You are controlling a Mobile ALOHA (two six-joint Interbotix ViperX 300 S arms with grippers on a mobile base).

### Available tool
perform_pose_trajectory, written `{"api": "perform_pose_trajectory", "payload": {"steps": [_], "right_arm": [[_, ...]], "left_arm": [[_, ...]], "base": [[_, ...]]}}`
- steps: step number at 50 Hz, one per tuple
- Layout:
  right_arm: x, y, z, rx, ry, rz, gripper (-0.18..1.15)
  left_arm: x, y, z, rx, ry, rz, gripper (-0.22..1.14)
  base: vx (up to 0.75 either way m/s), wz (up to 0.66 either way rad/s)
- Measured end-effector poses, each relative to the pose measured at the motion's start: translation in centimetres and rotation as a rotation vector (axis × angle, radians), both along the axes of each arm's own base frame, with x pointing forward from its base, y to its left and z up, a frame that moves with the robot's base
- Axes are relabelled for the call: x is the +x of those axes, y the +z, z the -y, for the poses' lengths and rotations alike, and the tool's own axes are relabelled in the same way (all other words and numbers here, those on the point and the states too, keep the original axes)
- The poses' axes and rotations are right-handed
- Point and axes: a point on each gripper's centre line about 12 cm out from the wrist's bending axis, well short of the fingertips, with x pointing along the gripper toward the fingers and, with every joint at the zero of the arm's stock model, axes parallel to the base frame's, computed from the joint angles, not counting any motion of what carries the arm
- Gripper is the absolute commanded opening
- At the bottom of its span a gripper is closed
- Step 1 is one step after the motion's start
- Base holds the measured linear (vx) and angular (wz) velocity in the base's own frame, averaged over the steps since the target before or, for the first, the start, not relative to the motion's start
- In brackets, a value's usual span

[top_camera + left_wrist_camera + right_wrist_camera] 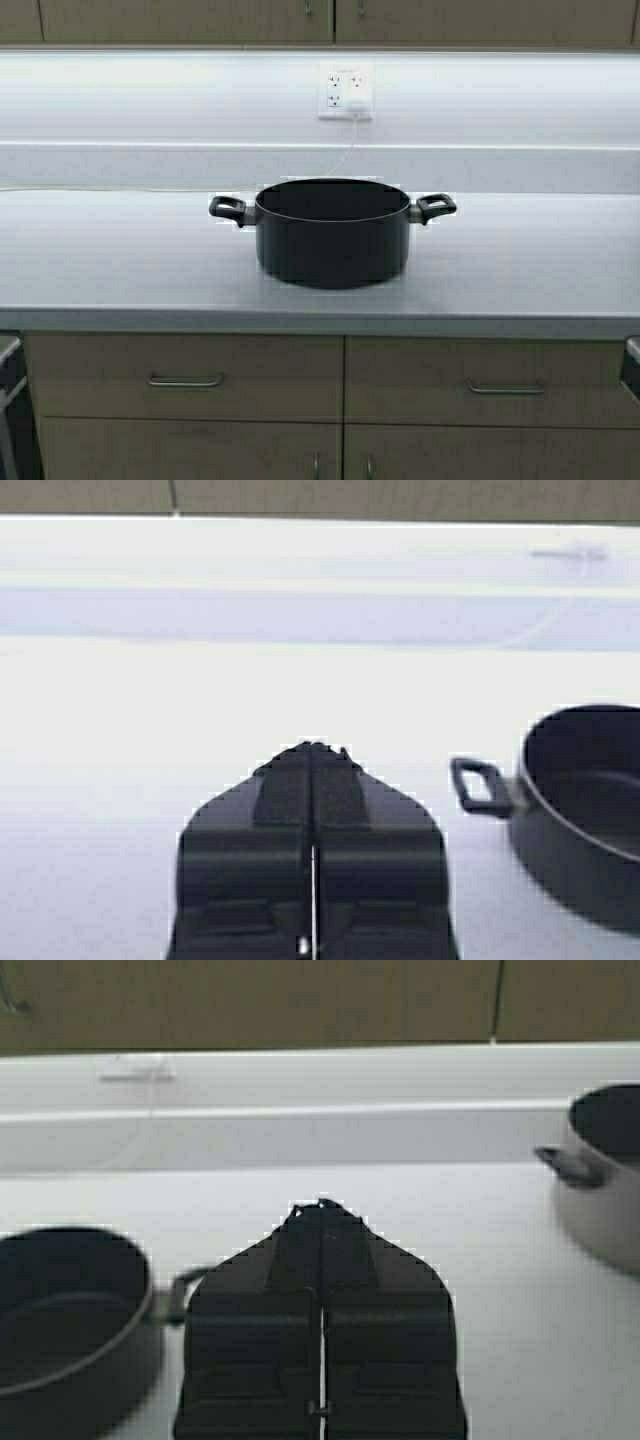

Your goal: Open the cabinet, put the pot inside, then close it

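The black pot (pixel 333 232) stands upright in the middle of the grey countertop (pixel 100 260), lidless, with a loop handle on each side. Above it, only the lower edges of the cabinet doors (pixel 200 20) show, both shut. My left gripper (pixel 312 748) is shut and empty, hovering over bare counter with the pot (pixel 585 800) off to one side, apart from it. My right gripper (pixel 322 1205) is also shut and empty, with the pot (pixel 70 1305) on its other side, its handle well away from the fingers. Neither gripper's fingers show in the high view.
A dull grey pot (pixel 610 1175) stands farther along the counter. A white wall outlet (pixel 346 93) with a cord sits on the backsplash behind the pot. Drawers (pixel 185 380) with horizontal handles run below the counter edge.
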Motion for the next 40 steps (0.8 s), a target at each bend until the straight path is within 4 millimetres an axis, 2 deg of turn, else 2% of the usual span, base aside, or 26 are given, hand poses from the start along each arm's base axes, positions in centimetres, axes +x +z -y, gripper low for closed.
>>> {"api": "perform_pose_trajectory", "payload": {"steps": [8,40], "right_arm": [[-0.02,0.01,0.03,0.0,-0.002,0.0,0.05],[-0.55,0.32,0.01,0.001,-0.001,0.009,0.05]], "left_arm": [[0.31,-0.52,0.0,0.0,0.0,-0.023,0.03],[-0.19,-0.1,0.18,-0.043,-0.006,0.0,0.03]], "base": [[0.3,0.1],[0.23,0.01]]}}
